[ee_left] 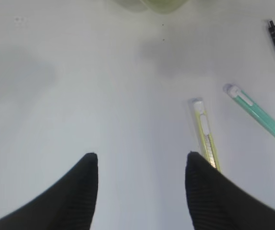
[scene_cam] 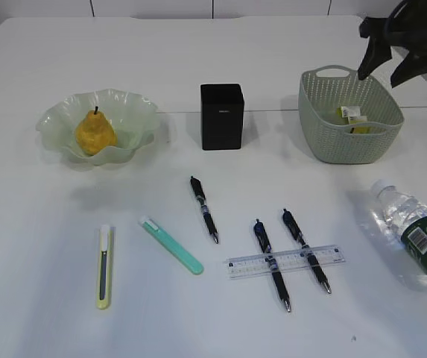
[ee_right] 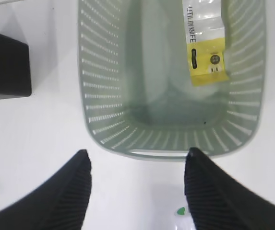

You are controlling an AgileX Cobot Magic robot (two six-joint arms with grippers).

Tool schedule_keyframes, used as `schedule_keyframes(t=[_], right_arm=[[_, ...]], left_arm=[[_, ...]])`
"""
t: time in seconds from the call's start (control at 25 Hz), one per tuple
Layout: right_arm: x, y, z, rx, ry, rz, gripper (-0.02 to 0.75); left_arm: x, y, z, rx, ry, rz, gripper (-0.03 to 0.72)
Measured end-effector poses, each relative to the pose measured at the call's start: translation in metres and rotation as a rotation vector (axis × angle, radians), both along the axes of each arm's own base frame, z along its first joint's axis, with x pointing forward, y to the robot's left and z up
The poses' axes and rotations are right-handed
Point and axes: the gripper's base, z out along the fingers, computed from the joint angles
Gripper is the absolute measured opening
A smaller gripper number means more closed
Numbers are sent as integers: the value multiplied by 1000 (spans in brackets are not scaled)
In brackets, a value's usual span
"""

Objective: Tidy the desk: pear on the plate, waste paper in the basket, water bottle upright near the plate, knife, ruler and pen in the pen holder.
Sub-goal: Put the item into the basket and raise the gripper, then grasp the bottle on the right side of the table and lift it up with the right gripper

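Pear (scene_cam: pixel 95 133) sits on wavy green plate (scene_cam: pixel 135 112), far left of desk (scene_cam: pixel 49 246). Waste paper (ee_right: pixel 204 45) lies inside mesh basket (scene_cam: pixel 347 142), far right. Black pen holder (scene_cam: pixel 222 115) between plate and basket. Water bottle (scene_cam: pixel 416 233) lies on side, near right. Yellow knife (scene_cam: pixel 104 266) near left, teal knife (scene_cam: pixel 171 244) just right of it. Ruler (scene_cam: pixel 285 261) lies across two pens (scene_cam: pixel 272 263); third pen (scene_cam: pixel 203 208) apart, farther. Right end effector (ee_right: pixel 136 160) wide, empty, above basket. Left end effector (ee_left: pixel 141 163) wide, empty, over bare desk beside yellow knife.
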Motion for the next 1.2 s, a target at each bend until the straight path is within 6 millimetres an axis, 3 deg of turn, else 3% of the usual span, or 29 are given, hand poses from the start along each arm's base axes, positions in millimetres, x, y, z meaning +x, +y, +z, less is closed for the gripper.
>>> schedule_keyframes(t=[0.24, 0.4, 0.64, 0.8, 0.96, 1.2], right_arm=[[-21, -1, 36, -38, -46, -11, 455], [-45, -3, 40, -77, -3, -14, 455], [-94, -3, 24, -132, 123, 32, 455], [-117, -5, 3, -172, 220, 73, 455], [-129, -4, -22, -184, 312, 130, 455], [-127, 3, -28, -259, 283, 188, 473]], left_arm=[[-1, 3, -1, 35, 6, -6, 402], [-1, 3, -1, 45, 14, -8, 402], [-2, 2, -1, 23, 20, -5, 400], [-2, 1, -1, 16, 27, -5, 400], [-2, 1, -1, 14, 27, -5, 398], [-2, 1, -1, 14, 29, -5, 395]])
